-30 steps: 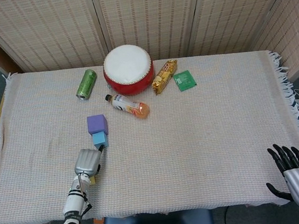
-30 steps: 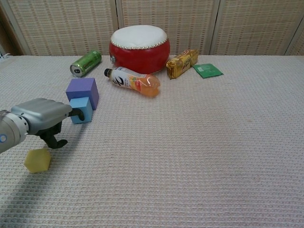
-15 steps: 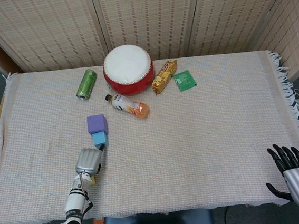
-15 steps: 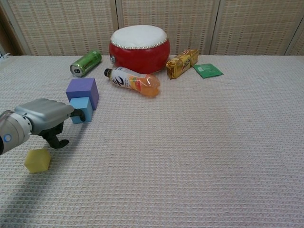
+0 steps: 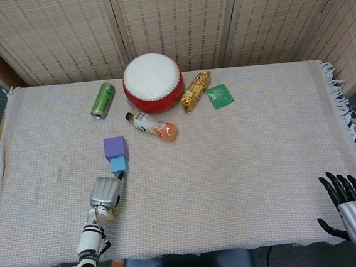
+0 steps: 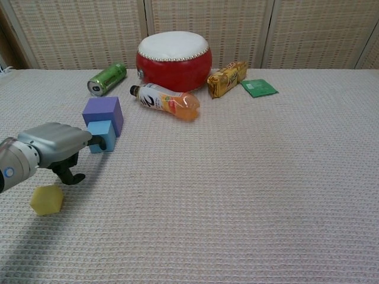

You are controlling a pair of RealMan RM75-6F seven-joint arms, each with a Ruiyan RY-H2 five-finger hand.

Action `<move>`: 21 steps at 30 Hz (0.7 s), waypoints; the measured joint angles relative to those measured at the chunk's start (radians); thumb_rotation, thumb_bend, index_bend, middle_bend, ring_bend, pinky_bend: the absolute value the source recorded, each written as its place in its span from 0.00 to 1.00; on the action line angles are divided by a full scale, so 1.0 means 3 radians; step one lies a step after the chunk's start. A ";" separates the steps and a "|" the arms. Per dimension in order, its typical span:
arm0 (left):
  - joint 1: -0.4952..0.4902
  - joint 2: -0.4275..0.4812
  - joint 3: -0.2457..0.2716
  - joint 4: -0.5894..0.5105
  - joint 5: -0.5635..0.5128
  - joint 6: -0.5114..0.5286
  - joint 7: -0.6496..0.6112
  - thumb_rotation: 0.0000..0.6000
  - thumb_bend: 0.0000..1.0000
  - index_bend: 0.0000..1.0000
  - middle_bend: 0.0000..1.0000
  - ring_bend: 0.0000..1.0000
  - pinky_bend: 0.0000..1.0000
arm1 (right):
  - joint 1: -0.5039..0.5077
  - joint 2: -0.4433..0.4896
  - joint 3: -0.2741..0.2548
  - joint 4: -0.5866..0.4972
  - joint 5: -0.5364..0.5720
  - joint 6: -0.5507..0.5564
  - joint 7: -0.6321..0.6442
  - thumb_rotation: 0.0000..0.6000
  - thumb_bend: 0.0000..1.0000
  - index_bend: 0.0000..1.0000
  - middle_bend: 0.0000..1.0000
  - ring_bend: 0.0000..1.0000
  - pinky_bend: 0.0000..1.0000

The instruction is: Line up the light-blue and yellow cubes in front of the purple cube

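The purple cube [image 5: 116, 147] [image 6: 102, 111] sits left of the table's middle. The light-blue cube [image 5: 119, 165] [image 6: 103, 133] stands right against its near side. The yellow cube [image 6: 47, 200] lies apart from them, closer to the near edge. In the head view it is almost hidden under my left hand [image 5: 105, 192] [image 6: 56, 144]. That hand hovers just short of the light-blue cube, its fingertips [image 6: 98, 141] at the cube's near face and its thumb hanging down, holding nothing. At the near right corner my right hand [image 5: 352, 208] rests with fingers spread and empty.
At the back of the table stand a red drum [image 5: 153, 82], a green can [image 5: 103, 100] lying on its side, an orange drink bottle [image 5: 153, 126], a yellow snack packet [image 5: 196, 91] and a green sachet [image 5: 220, 96]. The woven cloth's fringe [image 5: 355, 135] marks the right edge.
The left forearm has barely moved. The hand and all three cubes stay where they were, and the right hand is still.
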 measured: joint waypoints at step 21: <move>0.0097 0.0171 0.0148 -0.0625 0.0271 0.0194 -0.0070 1.00 0.40 0.20 1.00 1.00 1.00 | -0.0004 -0.0010 -0.0022 0.0002 -0.0043 -0.0005 -0.0022 0.77 0.03 0.00 0.00 0.00 0.00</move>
